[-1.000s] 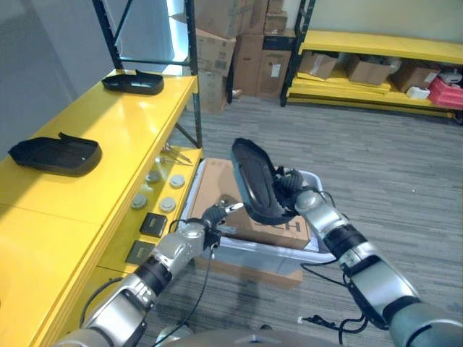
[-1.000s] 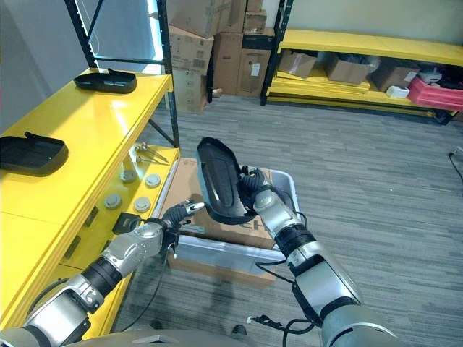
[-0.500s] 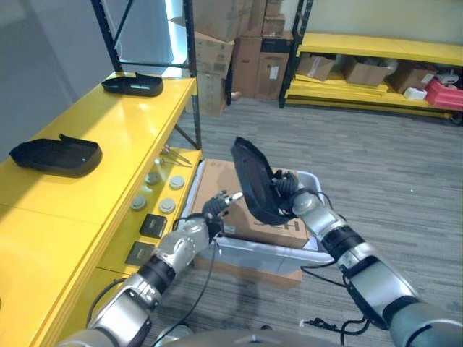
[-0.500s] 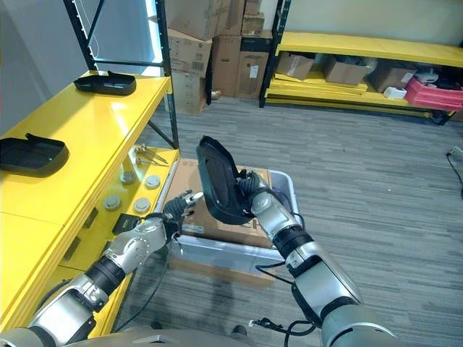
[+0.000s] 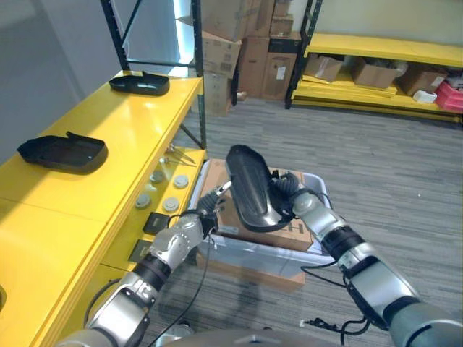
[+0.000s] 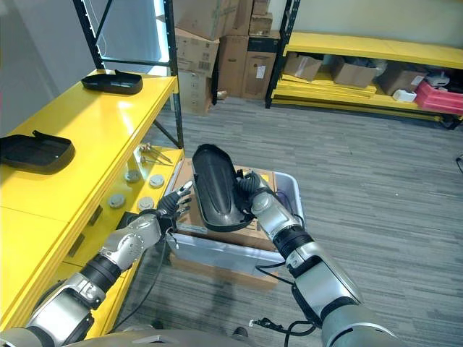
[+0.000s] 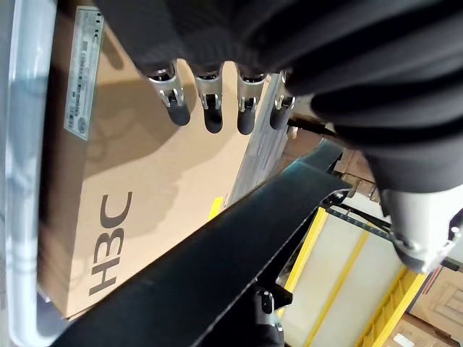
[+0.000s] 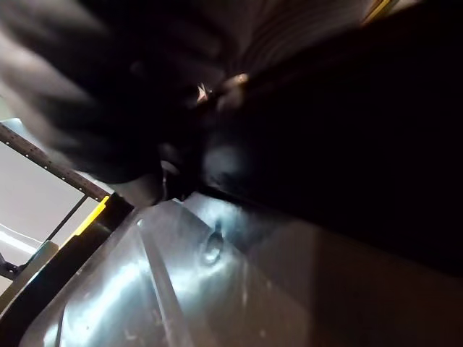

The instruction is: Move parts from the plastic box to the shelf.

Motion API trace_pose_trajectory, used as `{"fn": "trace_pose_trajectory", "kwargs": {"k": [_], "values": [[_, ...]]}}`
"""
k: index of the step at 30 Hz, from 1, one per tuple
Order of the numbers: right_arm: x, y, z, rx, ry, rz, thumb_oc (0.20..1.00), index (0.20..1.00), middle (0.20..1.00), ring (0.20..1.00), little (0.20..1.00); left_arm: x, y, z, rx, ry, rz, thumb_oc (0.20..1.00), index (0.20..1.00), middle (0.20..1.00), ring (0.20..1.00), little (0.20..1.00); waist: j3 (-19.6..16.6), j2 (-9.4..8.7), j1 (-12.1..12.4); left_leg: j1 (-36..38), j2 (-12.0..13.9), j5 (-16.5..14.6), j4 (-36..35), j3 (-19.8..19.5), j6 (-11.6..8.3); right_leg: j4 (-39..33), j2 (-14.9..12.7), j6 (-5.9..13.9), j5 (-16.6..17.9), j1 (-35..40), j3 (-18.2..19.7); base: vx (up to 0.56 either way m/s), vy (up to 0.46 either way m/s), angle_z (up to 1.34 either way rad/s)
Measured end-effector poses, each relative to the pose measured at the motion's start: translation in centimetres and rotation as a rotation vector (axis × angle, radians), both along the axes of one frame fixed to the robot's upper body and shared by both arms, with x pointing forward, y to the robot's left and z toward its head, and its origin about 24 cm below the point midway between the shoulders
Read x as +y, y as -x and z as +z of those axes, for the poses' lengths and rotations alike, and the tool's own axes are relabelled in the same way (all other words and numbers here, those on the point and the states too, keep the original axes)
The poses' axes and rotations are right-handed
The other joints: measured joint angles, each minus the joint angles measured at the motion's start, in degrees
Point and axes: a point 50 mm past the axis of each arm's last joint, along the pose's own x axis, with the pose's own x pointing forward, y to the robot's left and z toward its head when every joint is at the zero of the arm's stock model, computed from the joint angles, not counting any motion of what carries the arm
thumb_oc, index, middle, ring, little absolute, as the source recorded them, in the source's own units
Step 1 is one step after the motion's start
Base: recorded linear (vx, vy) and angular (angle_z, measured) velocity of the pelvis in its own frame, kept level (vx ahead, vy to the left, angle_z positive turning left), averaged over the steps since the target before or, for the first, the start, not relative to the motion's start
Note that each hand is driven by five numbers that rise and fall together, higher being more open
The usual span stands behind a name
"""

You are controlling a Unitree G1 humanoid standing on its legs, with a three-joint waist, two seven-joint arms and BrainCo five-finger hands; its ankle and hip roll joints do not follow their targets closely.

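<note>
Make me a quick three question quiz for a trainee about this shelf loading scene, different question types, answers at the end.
1. True or false: the right hand holds the long black moulded plastic part above the clear plastic box.
2. How many black parts lie on the yellow shelf top? A) one B) two C) four
3. Fill in: the left hand, fingers straight, reaches toward the held ____.

Key: 1 true; 2 B, near one, far one; 3 part.
</note>
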Motion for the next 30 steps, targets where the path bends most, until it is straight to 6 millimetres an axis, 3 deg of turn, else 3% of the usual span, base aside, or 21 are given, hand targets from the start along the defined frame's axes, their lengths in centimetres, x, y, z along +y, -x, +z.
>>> {"fn": "trace_pose_trajectory", "kwargs": {"k": [12, 21, 22, 23, 24, 30], "values": [[0.8, 0.1, -0.2, 0.003, -0.013, 0.018, 0.2, 0.2, 0.2, 0.2, 0.2, -2.5, 0.4, 0.5, -0.056, -0.096, -0.239, 1.0, 1.0, 1.0, 1.0, 1.0, -0.02, 0.0, -0.7, -0.03, -0.15, -0.01, -0.01, 0.15, 0.01, 0.0, -0.17, 0.08, -0.06, -0.17, 0.11, 0.0, 0.0, 0.0], [1.8, 0.1, -0.4, 0.008, -0.034, 0.028, 0.2, 0.2, 0.2, 0.2, 0.2, -3.4, 0.9, 0.9, -0.082, -0.102, -0.278, 1.0, 1.0, 1.0, 1.0, 1.0, -0.06, 0.03, -1.33, -0.03, -0.16, -0.01, -0.04, 0.28, 0.01, 0.0, -0.18, 0.07, -0.05, -0.23, 0.17, 0.0, 0.0, 0.0], [1.8, 0.1, -0.4, 0.007, -0.034, 0.027, 0.2, 0.2, 0.2, 0.2, 0.2, -3.3, 0.9, 1.0, -0.083, -0.109, -0.266, 0.595, 0.595, 0.595, 0.595, 0.595, -0.06, 0.04, -1.26, -0.03, -0.15, -0.01, -0.03, 0.29, 0.01, 0.0, -0.19, 0.07, -0.05, -0.23, 0.17, 0.0, 0.0, 0.0], [1.9, 0.2, -0.5, 0.006, -0.029, 0.027, 0.2, 0.2, 0.2, 0.2, 0.2, -3.3, 0.9, 1.0, -0.084, -0.11, -0.265, 0.31, 0.31, 0.31, 0.31, 0.31, -0.07, 0.05, -1.17, -0.03, -0.15, -0.01, -0.02, 0.29, 0.01, 0.0, -0.2, 0.07, -0.05, -0.24, 0.16, 0.0, 0.0, 0.0], [1.8, 0.2, -0.5, 0.012, -0.024, 0.022, 0.2, 0.2, 0.2, 0.2, 0.2, -3.3, 0.9, 1.0, -0.087, -0.111, -0.264, 0.2, 0.2, 0.2, 0.2, 0.2, -0.07, 0.05, -1.11, -0.03, -0.15, -0.01, -0.02, 0.29, 0.01, 0.0, -0.2, 0.07, -0.05, -0.25, 0.16, 0.0, 0.0, 0.0], [2.3, 0.1, 0.3, -0.026, -0.016, 0.026, 0.2, 0.2, 0.2, 0.2, 0.2, -1.4, 0.2, 0.7, -0.126, -0.243, -0.212, 0.2, 0.2, 0.2, 0.2, 0.2, -0.38, 0.33, -1.09, -0.03, -0.17, -0.01, -0.02, 0.3, 0.01, 0.0, -0.25, 0.06, -0.05, -0.23, 0.14, 0.0, 0.0, 0.0]]}}
